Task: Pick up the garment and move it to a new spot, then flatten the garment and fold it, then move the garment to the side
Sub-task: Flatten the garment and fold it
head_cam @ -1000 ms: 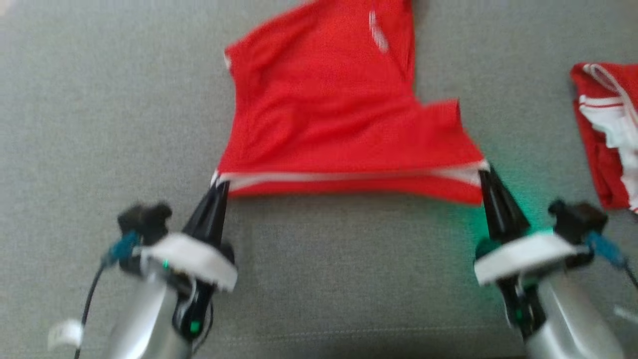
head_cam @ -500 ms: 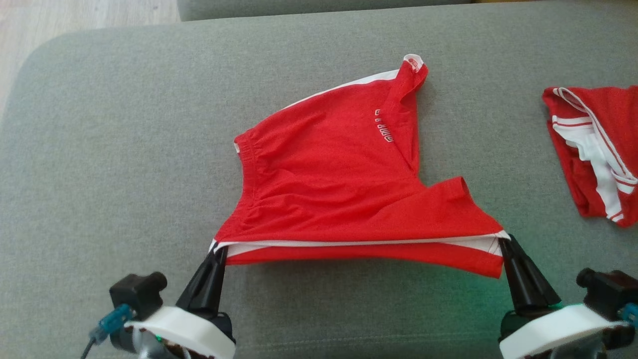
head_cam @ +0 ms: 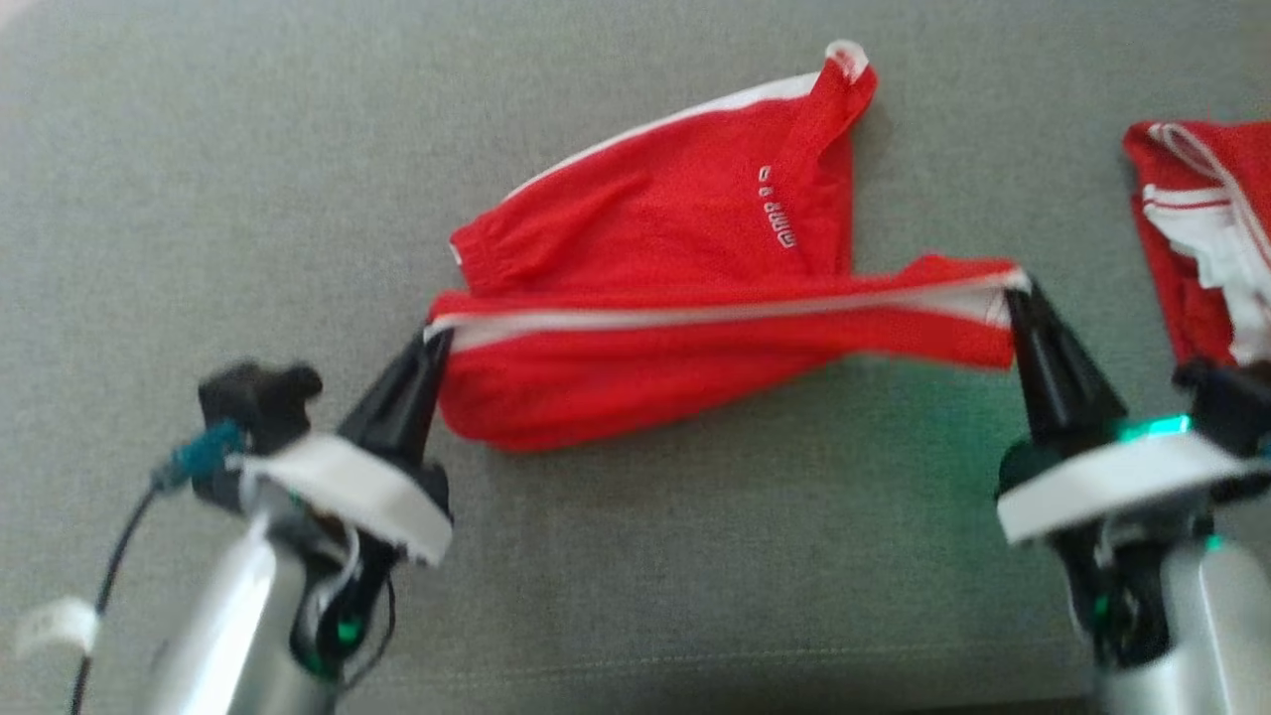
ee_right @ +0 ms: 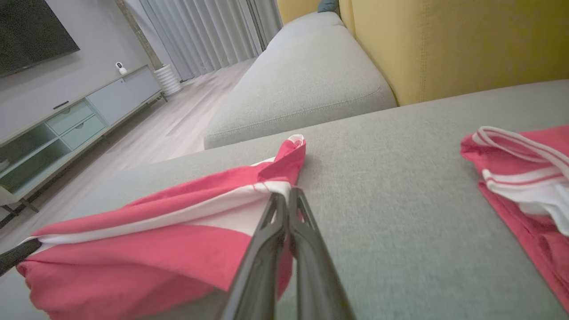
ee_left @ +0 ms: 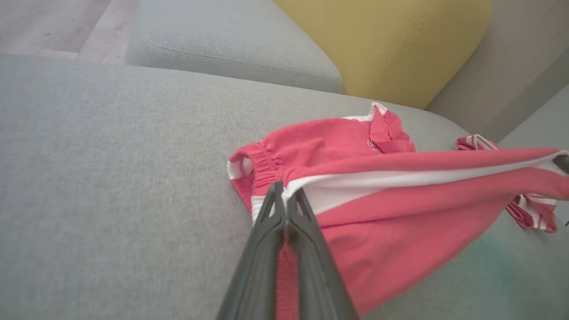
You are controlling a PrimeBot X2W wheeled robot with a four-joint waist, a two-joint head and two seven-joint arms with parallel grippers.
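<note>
grey sofa seat (head_cam: 199,199) carries the red garment (head_cam: 655,218): its far part lies on the fabric, while its white-striped near edge is raised and stretched between both hands. left hand (head_cam: 437,343) is clamped on the edge's left corner, right hand (head_cam: 1015,290) on its right corner. another red-and-white garment (head_cam: 1192,228) lies apart at the right.

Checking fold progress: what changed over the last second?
The left gripper and right gripper, both shut on the striped near edge of the garment, lifted that edge and carried it away from the robot, over the part lying on the sofa. Loose fabric now sags beneath it. Unchanged: both grips, the far corner on the sofa, the second garment at right. The camera shifted too.
</note>
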